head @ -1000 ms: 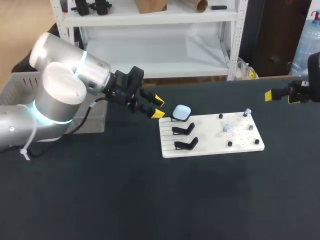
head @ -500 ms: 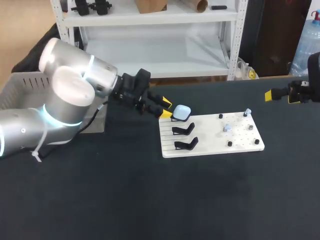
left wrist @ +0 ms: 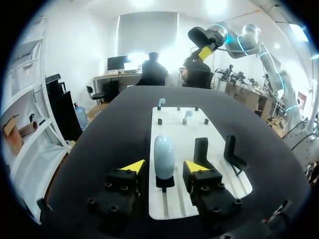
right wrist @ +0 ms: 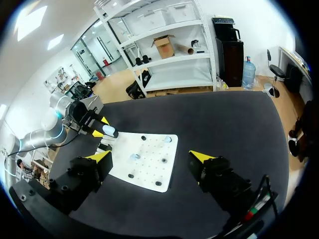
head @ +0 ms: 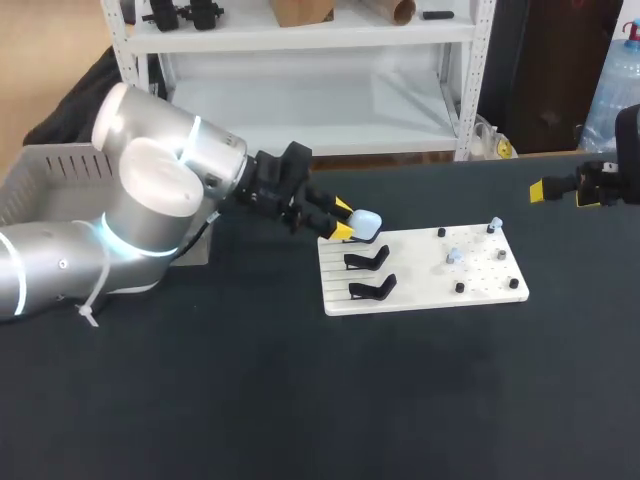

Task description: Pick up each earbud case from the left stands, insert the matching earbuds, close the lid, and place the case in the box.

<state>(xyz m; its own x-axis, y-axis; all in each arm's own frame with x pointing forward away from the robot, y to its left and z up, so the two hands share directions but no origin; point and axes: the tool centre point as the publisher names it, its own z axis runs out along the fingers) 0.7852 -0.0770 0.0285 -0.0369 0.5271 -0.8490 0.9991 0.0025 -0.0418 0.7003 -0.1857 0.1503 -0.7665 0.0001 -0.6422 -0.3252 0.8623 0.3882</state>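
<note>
We find the left gripper (head: 345, 220) open astride the case (head: 366, 223), holding nothing; closing off-centre could knock it off its far stand (left wrist: 165, 182) onto the bench (head: 300, 400).

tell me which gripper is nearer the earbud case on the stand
Left. The left gripper has the earbud case between its open jaws; the right gripper hangs far off, beyond the far end of the white board.
</note>
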